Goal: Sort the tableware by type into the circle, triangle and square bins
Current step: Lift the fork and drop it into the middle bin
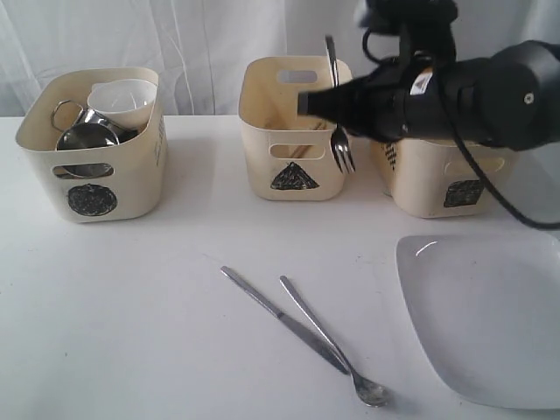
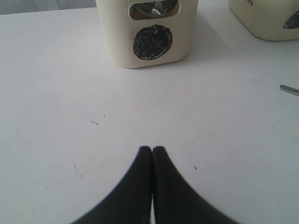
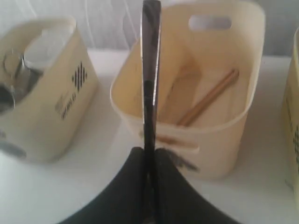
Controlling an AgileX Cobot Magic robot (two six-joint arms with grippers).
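Note:
My right gripper (image 1: pixel 331 103) (image 3: pixel 151 150) is shut on the steel fork (image 1: pixel 339 144) (image 3: pixel 151 70), held upright with tines down at the front right corner of the triangle bin (image 1: pixel 297 131) (image 3: pixel 219 121). Wooden chopsticks (image 3: pixel 208 98) lie inside that bin. The circle bin (image 1: pixel 92 149) (image 2: pixel 149 32) holds steel mugs (image 1: pixel 83 136) and the small white bowl (image 1: pixel 122 101). The square bin (image 1: pixel 442 179) sits behind my right arm. The knife (image 1: pixel 280 317) and spoon (image 1: pixel 337 350) lie on the table beside the white plate (image 1: pixel 490 315). My left gripper (image 2: pixel 152 149) is shut and empty, well above the table in front of the circle bin.
A white curtain (image 1: pixel 201 44) hangs behind the three bins. The white table (image 1: pixel 131 306) stretches in front of them. The knife's tip (image 2: pixel 289 89) shows at the edge of the left wrist view.

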